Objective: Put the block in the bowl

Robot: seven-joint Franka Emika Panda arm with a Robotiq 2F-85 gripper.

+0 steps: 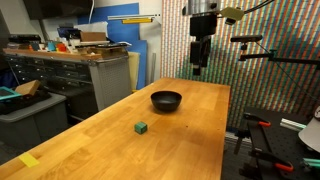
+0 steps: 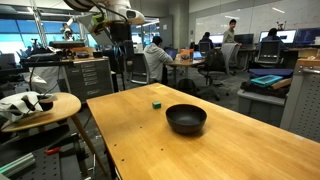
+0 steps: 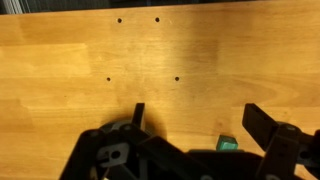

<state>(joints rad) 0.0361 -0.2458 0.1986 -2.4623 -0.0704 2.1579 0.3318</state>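
The block [image 1: 141, 127] is a tiny green cube lying on the wooden table, nearer the front than the bowl; it also shows in an exterior view [image 2: 156, 102] and at the bottom of the wrist view [image 3: 228, 144]. The bowl [image 1: 166, 100] is small, round, black and glossy, standing mid-table, also seen in an exterior view [image 2: 186, 119]. My gripper [image 1: 200, 68] hangs high above the far end of the table, apart from both. In the wrist view its fingers [image 3: 195, 115] are spread wide with the block showing between them, down on the table.
The wooden table [image 1: 190, 140] has a yellow tape patch [image 1: 29, 159] at its near corner. A cabinet with clutter [image 1: 85, 65] stands to one side, and a camera on a jointed arm and a black bench stand on the other. A round side table [image 2: 40, 108] stands beside the table. People sit at desks behind.
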